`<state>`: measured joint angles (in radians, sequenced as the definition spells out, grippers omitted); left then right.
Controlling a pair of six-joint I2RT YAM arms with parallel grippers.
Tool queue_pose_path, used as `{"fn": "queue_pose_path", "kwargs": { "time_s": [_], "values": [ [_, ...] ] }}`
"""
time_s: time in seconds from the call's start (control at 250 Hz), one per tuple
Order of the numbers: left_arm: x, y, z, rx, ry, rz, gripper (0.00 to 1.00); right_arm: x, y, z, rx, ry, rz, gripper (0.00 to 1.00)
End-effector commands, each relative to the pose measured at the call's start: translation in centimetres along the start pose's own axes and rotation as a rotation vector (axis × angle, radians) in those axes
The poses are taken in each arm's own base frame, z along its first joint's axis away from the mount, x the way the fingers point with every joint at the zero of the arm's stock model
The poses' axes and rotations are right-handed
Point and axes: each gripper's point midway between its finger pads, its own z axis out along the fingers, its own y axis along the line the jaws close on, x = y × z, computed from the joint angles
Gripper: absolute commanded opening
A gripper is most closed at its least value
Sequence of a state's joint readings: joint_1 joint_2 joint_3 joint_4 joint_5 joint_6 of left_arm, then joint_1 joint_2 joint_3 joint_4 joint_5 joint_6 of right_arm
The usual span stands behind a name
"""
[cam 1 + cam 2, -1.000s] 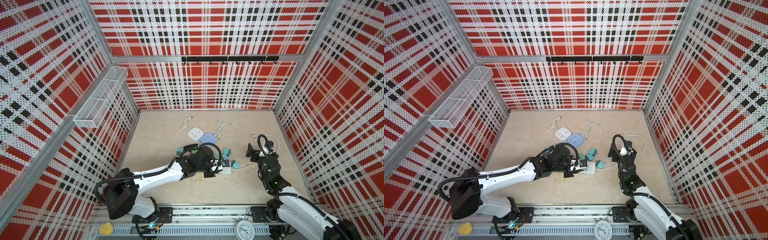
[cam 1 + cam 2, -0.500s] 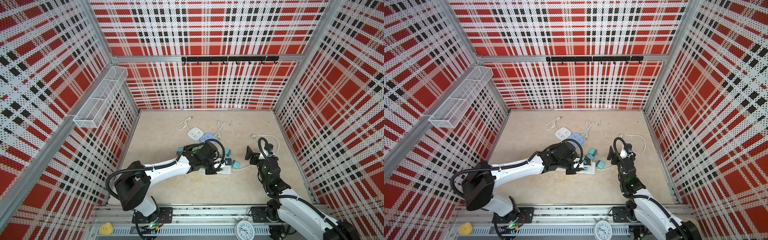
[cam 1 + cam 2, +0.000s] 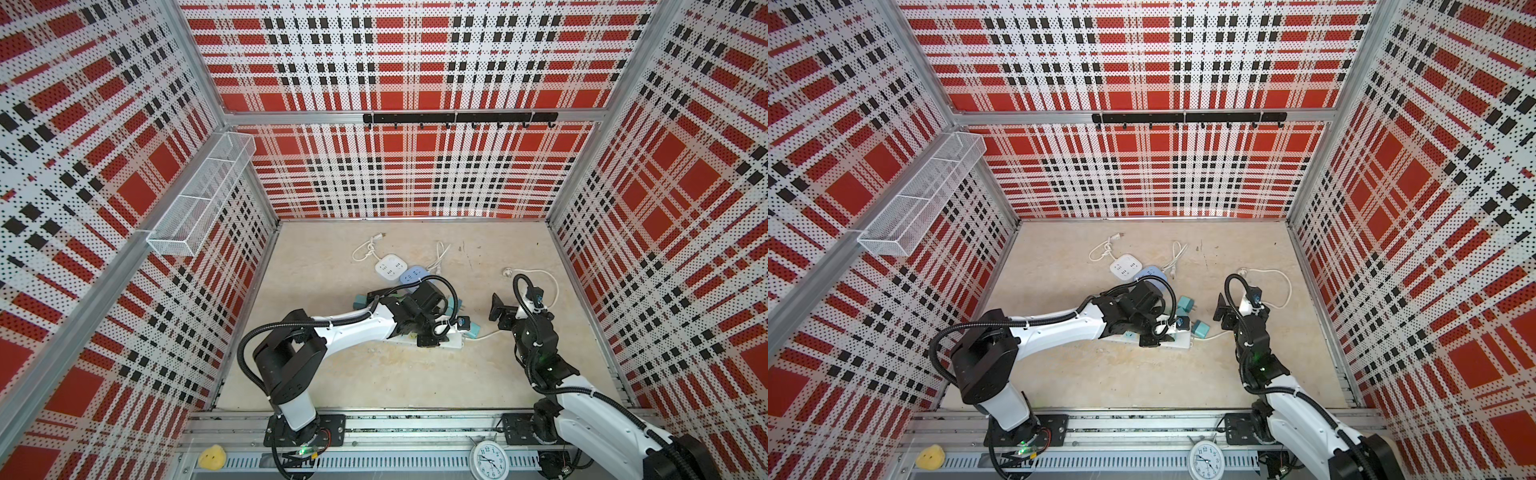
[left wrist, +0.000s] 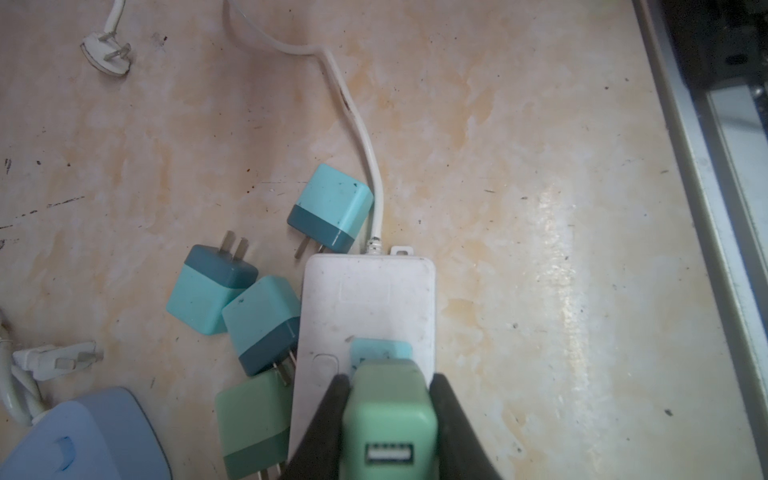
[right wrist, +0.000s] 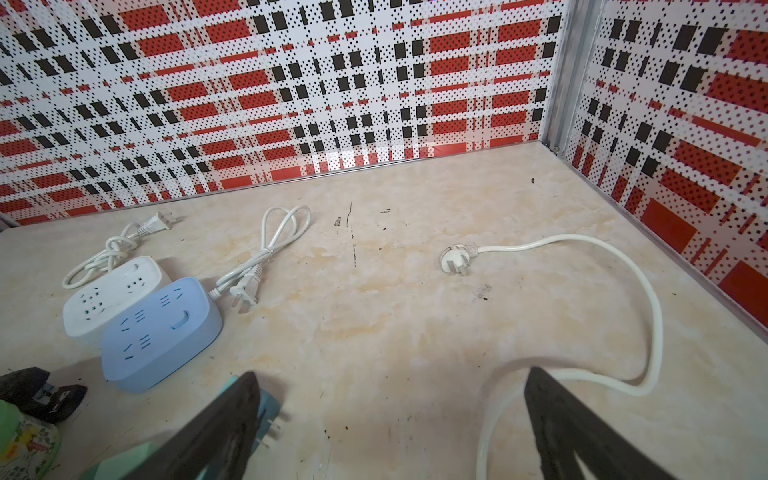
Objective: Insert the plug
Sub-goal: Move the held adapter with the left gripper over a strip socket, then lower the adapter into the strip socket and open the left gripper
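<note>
My left gripper point(image 4: 390, 379) is shut on a pale green plug point(image 4: 388, 419), a cube charger whose USB port faces the wrist camera. The plug stands over the near end of the white power strip point(image 4: 368, 299). Its prongs are hidden beneath it. A light teal socket point(image 4: 380, 350) on the strip sits just beyond it. In both top views the left gripper point(image 3: 432, 332) point(image 3: 1152, 332) is above the strip point(image 3: 455, 342) point(image 3: 1180, 341). My right gripper point(image 5: 392, 376) point(image 3: 498, 309) hangs open and empty to the right of the strip.
Three loose teal plugs point(image 4: 330, 208) point(image 4: 212, 291) point(image 4: 262, 324) and a green one point(image 4: 253, 424) lie beside the strip. A white square socket point(image 3: 390, 266) and a blue one point(image 3: 413, 275) sit behind. The strip's white cord point(image 3: 540, 282) loops at the right. A wire basket point(image 3: 199, 203) hangs on the left wall.
The left arm's elbow has swung to the right, and its gripper, still shut on the green plug, has shifted slightly along the strip. The right arm has barely moved.
</note>
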<state>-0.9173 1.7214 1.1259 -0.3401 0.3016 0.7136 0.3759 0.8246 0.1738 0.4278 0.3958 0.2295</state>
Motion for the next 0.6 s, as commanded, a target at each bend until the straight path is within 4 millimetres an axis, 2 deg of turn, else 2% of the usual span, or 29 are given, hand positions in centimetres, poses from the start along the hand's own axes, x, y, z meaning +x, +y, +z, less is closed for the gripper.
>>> {"fn": "queue_pose_path", "kwargs": {
  "time_s": [0.0,0.324,0.596],
  "values": [
    [-0.1,0.9,0.2,0.016,-0.009,0.039,0.0,-1.7,0.4,0.1,-0.014,-0.052,0.027,1.0],
    [0.6,1.5,1.6,0.042,0.021,0.07,0.0,-1.6,0.6,0.4,-0.015,-0.04,0.021,1.0],
    [0.8,0.5,1.7,0.09,0.021,0.062,0.0,-1.5,0.6,0.5,-0.014,-0.038,0.021,1.0]
  ]
}}
